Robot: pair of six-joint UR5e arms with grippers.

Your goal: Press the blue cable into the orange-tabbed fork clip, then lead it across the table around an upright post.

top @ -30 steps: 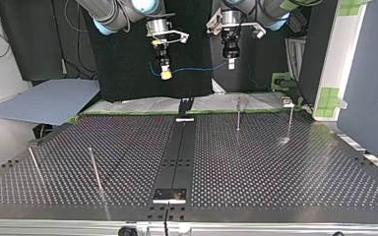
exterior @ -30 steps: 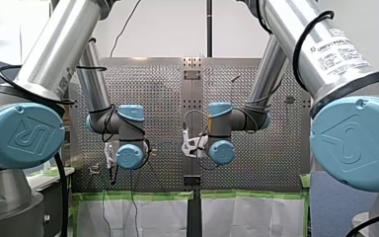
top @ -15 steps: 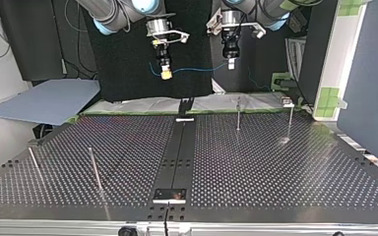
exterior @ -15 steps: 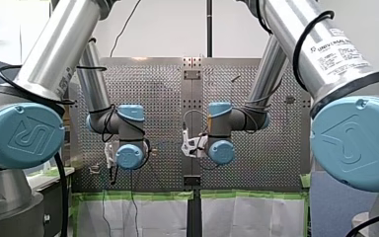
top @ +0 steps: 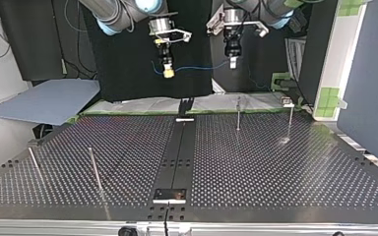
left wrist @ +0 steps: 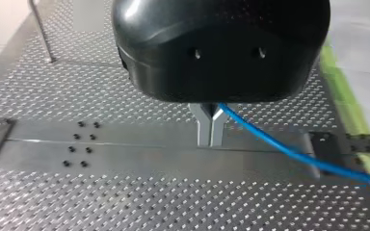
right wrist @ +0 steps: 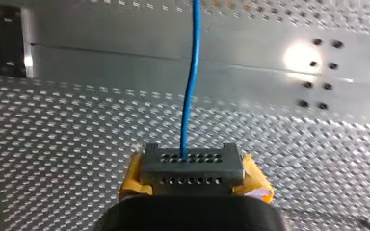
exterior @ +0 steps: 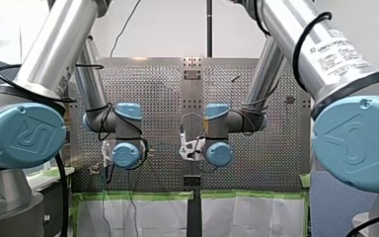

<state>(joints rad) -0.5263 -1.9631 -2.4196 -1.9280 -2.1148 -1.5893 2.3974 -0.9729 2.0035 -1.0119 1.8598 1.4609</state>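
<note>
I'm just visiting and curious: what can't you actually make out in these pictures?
- Orange-tabbed clip: perhaps the tiny fitting by a post, top view; too small to tell.
- My left gripper and my right gripper: front view, hidden behind blue wrist joints.
- Blue cable: cut off by left wrist view's edge.

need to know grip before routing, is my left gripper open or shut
Shut: the left gripper has its fingers together, the blue cable leaving between them.
</note>
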